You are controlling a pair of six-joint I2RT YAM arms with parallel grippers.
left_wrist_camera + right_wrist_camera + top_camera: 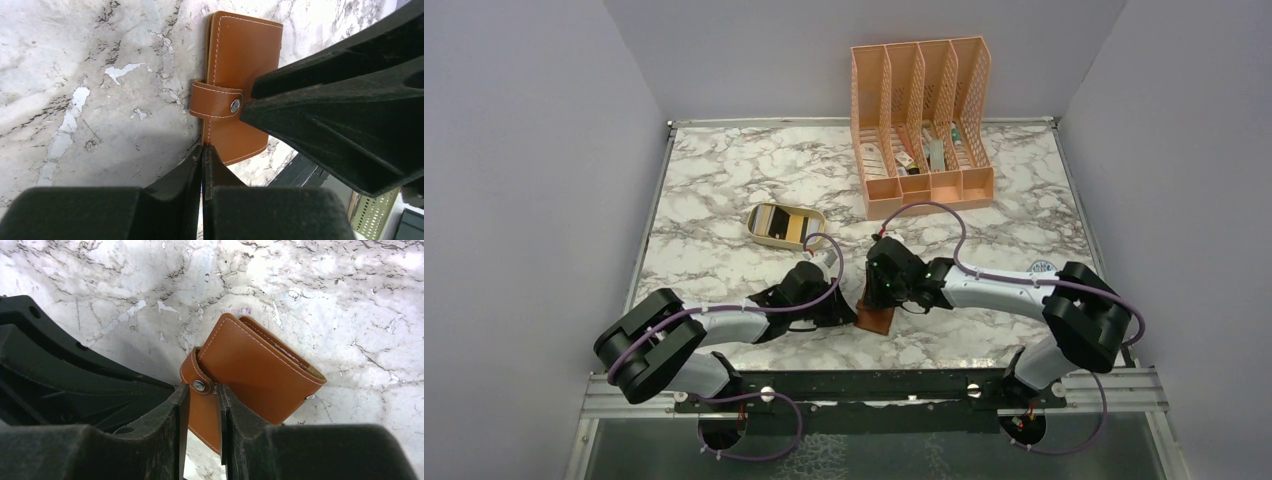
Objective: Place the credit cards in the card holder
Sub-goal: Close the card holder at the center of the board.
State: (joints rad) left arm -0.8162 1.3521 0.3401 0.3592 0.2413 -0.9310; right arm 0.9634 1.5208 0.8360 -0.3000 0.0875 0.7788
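The card holder (pixel 876 320), a shut brown leather wallet with its snap tab fastened, lies on the marble near the front centre. It also shows in the left wrist view (pixel 245 55) and the right wrist view (pixel 255 375). My right gripper (pixel 881 303) (pixel 201 392) is part open at the tab by its snap. My left gripper (pixel 852 316) (pixel 203 150) is shut, with its tips against the wallet's left edge. The credit cards (pixel 789 225), pale, dark and gold, lie in the beige oval tray (pixel 759 233) behind the grippers.
A tall peach four-slot mesh organiser (pixel 924 120) with small items stands at the back right. The two grippers meet head-on at the wallet. Grey walls close in the table on three sides.
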